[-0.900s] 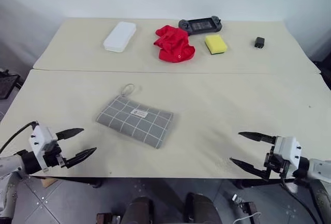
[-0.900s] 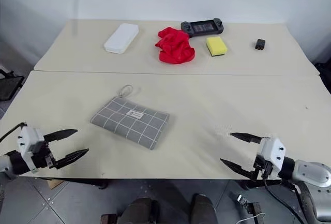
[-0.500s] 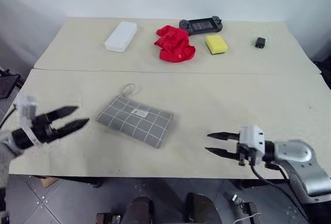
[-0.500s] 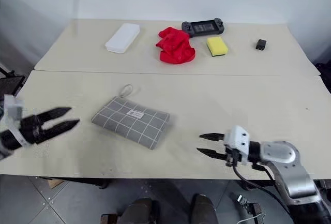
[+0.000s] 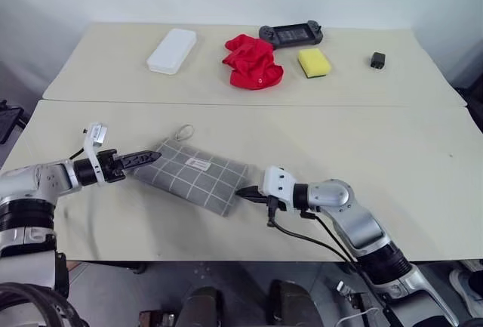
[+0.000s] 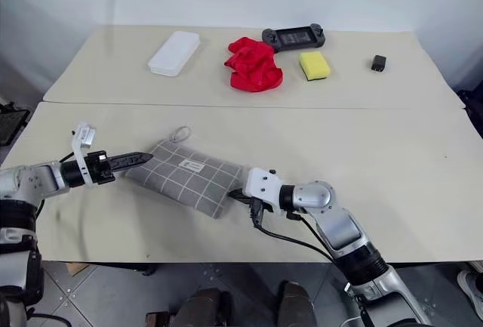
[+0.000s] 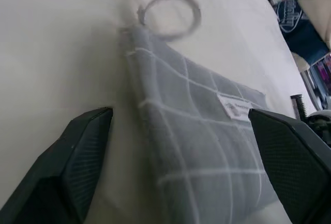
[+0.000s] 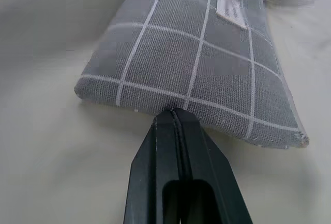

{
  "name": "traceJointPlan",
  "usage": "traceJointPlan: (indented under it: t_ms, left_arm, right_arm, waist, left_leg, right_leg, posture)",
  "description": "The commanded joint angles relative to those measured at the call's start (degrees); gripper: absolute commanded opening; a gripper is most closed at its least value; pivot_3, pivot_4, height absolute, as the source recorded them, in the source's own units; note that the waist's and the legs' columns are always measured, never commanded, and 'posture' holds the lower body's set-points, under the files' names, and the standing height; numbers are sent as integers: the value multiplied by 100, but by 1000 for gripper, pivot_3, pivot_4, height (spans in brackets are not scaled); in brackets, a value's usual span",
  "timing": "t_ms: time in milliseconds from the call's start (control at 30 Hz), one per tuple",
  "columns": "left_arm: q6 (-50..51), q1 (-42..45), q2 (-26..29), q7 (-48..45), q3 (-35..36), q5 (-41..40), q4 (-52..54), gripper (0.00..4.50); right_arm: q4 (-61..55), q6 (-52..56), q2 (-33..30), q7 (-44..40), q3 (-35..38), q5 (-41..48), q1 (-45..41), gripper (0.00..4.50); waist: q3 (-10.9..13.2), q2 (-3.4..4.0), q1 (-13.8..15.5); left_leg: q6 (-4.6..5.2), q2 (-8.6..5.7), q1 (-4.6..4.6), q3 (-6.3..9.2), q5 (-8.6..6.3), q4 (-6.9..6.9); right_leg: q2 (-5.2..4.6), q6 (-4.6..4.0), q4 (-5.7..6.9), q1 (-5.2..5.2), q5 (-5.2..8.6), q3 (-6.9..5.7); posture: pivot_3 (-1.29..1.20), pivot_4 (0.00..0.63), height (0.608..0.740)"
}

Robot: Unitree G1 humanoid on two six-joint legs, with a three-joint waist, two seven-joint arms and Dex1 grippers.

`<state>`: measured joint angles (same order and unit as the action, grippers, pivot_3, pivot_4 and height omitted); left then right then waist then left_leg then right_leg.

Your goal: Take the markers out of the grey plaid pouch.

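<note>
The pouch (image 5: 191, 175) lay flat on the near part of the surface (image 5: 362, 153), slightly turned, with its white label (image 5: 200, 165) facing up and its cord loop (image 5: 185, 131) at the far left corner. The markers were not visible, so I cannot tell where they were. The left hand (image 5: 147, 158) was at the left short end of the pouch; in the left wrist view its two fingers (image 7: 77, 157) were spread wide, one on each side of that end, and I cannot tell if they touched the fabric. The right hand (image 5: 243, 191) was at the opposite, right end of the pouch, pointing to the left. In the right wrist view its fingers (image 8: 178, 157) were pressed together, and their tips met the edge of the pouch at the middle of this end; whether a bit of fabric was pinched between them I cannot tell. On the far part of the surface, well apart from the pouch, lay a white case (image 5: 172, 41), a red cloth (image 5: 253, 63), a black game controller (image 5: 291, 34), a yellow sponge (image 5: 314, 62) and a small black block (image 5: 377, 60)
</note>
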<state>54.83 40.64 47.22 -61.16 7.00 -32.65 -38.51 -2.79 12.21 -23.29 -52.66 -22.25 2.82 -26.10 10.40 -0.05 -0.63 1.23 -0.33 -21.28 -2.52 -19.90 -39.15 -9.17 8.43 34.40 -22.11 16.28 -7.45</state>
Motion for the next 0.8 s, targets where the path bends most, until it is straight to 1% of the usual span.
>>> traceJointPlan:
  t_ms: [33,67,133,200,267,333,433,467,567,633,733,800]
  left_arm:
    - [500,77,-31,-249,-166,5,126,4500]
    - [628,76,-32,-300,-217,-4,190,4500]
    - [1231,-181,24,-434,-500,-180,898,4500]
    - [1706,-431,32,-377,-564,-361,1514,4500]
    - [2204,-672,-103,-74,-350,-585,2067,4500]
    - [2697,-850,-337,302,20,-815,2545,4500]
    - [3150,-1064,-584,719,403,-1007,3117,4500]
    - [3313,-1134,-709,879,536,-1063,3350,4500]
    - [3740,-1446,-1446,1724,1083,-1462,4205,4500]
    - [3767,-1682,-1777,2225,1258,-1739,4604,4500]
    - [3767,-1988,-2312,3101,1624,-2394,5022,4500]
    - [3767,-2231,-2465,3588,1824,-2735,5254,4500]
  right_arm:
    - [38,188,2,81,-1,-128,-111,18]
    - [64,243,10,92,8,-151,-142,18]
    - [241,328,-84,95,113,-218,-322,18]
    - [405,330,-160,94,201,-252,-478,18]
    - [597,253,-250,74,310,-249,-645,18]
    - [776,229,-346,43,386,-256,-791,18]
    - [928,208,-413,17,418,-294,-904,18]
    - [987,211,-449,-1,433,-307,-942,18]
    - [1225,176,-564,-9,454,-416,-1095,18]
    - [1365,135,-620,38,455,-502,-1166,18]
    - [1606,-124,-757,134,573,-588,-1240,18]
    - [1716,-287,-828,152,682,-564,-1256,18]
  waist:
    - [0,0,-25]
    - [0,0,-47]
    - [0,0,-76]
    - [0,0,-86]
    - [0,0,-91]
    - [0,0,-87]
    - [0,0,-94]
    - [0,0,-97]
    - [0,0,-89]
    - [0,-2,-84]
    - [-1,-2,-80]
    - [-1,-2,-80]
  left_leg:
    - [0,0,0,0,0,0]
    - [0,1,0,1,0,0]
    - [0,1,2,4,0,0]
    - [0,-1,5,7,0,-1]
    - [0,2,5,9,0,-1]
    - [0,9,6,12,0,-1]
    - [0,9,5,15,0,-2]
    - [0,8,4,13,0,-2]
    - [0,10,5,13,0,-3]
    - [1,11,5,15,0,-5]
    - [1,14,5,23,1,-7]
    - [1,11,7,22,1,-7]
  right_leg:
    - [0,0,0,0,0,0]
    - [0,-1,1,-1,0,0]
    - [0,-1,4,-2,1,5]
    - [-5,-1,8,-2,0,12]
    - [-5,-1,9,-3,1,15]
    - [-6,-1,12,-6,1,23]
    - [-8,-1,14,-4,1,24]
    - [-7,-1,13,-5,1,24]
    - [-8,-1,15,-6,1,28]
    - [-20,-1,17,-4,1,29]
    - [-21,-1,18,-3,1,28]
    - [-25,-1,19,-3,1,32]
  posture:
    - [0,150,740]
    - [0,150,740]
    - [0,150,740]
    - [0,150,740]
    - [0,150,740]
    - [0,150,740]
    - [0,150,740]
    - [0,150,740]
    - [0,150,740]
    - [0,150,740]
    - [0,150,740]
    - [0,150,740]
